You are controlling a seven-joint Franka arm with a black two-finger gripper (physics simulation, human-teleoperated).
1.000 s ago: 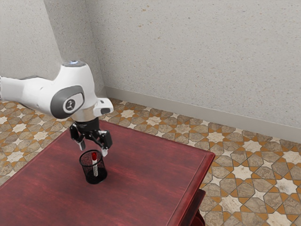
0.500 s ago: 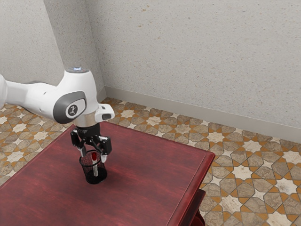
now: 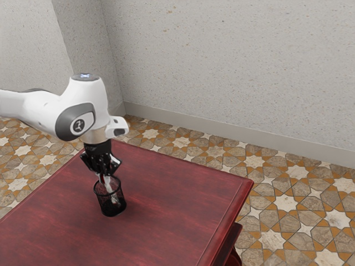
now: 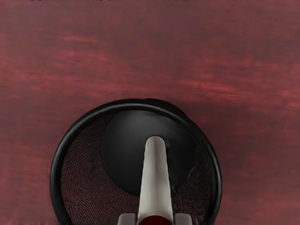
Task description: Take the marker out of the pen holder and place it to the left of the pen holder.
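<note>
The marker [image 4: 155,180] is located between the two fingertips of the gripper [image 3: 105,179], red end uppermost; its white body extends, tilted, down inside the mesh pen holder [image 3: 101,194]. The gripper is closed on the marker, with contact apparently on both sides. Quantities: marker, one; mesh pen holder, one; red wooden table [image 3: 172,216], one.

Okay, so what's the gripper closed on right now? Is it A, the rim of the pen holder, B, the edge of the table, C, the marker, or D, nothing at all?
C: the gripper has a fingertip against each side of the marker, whose far end points down inside the pen holder.
</note>
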